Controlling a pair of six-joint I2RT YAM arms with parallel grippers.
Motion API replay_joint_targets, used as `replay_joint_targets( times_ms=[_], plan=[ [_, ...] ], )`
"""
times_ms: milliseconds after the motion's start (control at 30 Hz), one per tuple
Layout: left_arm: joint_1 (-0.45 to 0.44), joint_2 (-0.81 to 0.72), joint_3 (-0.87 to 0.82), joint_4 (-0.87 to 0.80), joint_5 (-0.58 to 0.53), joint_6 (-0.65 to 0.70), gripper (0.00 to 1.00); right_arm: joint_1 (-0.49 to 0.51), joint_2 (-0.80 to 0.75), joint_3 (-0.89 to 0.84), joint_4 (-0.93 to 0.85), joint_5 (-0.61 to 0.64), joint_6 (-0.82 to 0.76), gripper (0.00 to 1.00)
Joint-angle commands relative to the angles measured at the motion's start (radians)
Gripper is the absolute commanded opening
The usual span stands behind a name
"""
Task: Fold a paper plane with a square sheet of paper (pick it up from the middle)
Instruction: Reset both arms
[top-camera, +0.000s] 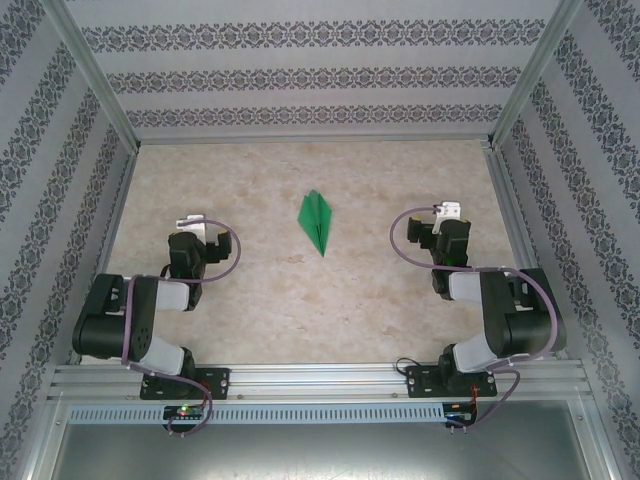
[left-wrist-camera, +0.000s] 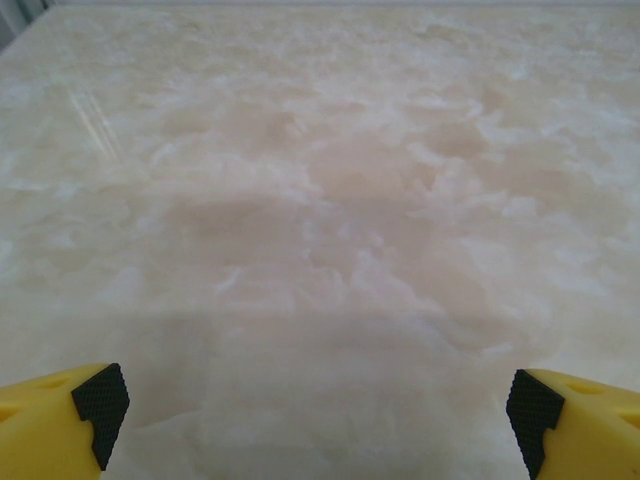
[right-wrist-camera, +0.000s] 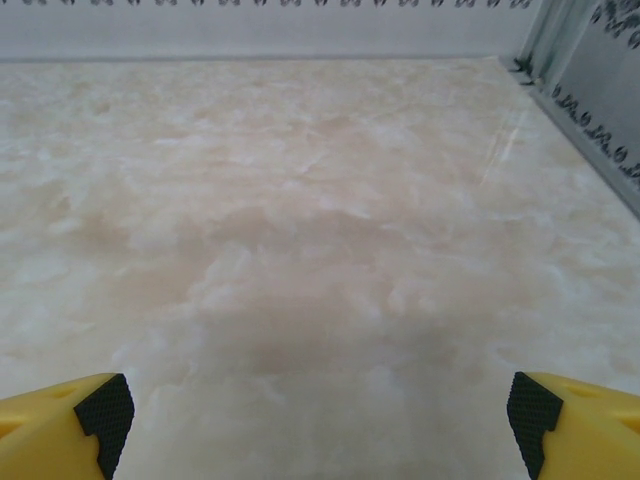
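The square sheet of paper lies on the marble table as a slim bright green paper plane (top-camera: 316, 222), folded to a dart with its point toward the near edge. It rests flat in the middle of the table, between the two arms and touched by neither. My left gripper (top-camera: 192, 224) sits well to its left, low over the table. In the left wrist view my left gripper (left-wrist-camera: 315, 410) is open, with bare table between its yellow fingers (left-wrist-camera: 60, 420). My right gripper (top-camera: 447, 211) sits well to the right of the plane. It too is open (right-wrist-camera: 318, 410) over bare table.
Patterned walls on aluminium frame posts (top-camera: 98, 75) close in the table at the left, back and right. The right wall's base (right-wrist-camera: 590, 140) runs close beside the right gripper. A metal rail (top-camera: 320, 380) carries both arm bases along the near edge.
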Motion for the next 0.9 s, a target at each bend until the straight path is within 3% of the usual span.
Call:
replay_joint_targets(
  times_ms=[0,233,867],
  plan=[
    [0.012,0.048,0.034,0.102,0.048,0.032,1.0,-0.009,0.004,-0.013,0.105,-0.07,-0.014,0.98],
    [0.009,0.052,0.086,0.007,-0.013,0.019,1.0,-0.01,0.005,0.01,0.061,-0.061,-0.008,0.98],
    [0.009,0.055,0.097,-0.015,0.032,0.036,1.0,-0.01,0.0,0.003,0.068,-0.071,-0.013,0.98]
  ],
)
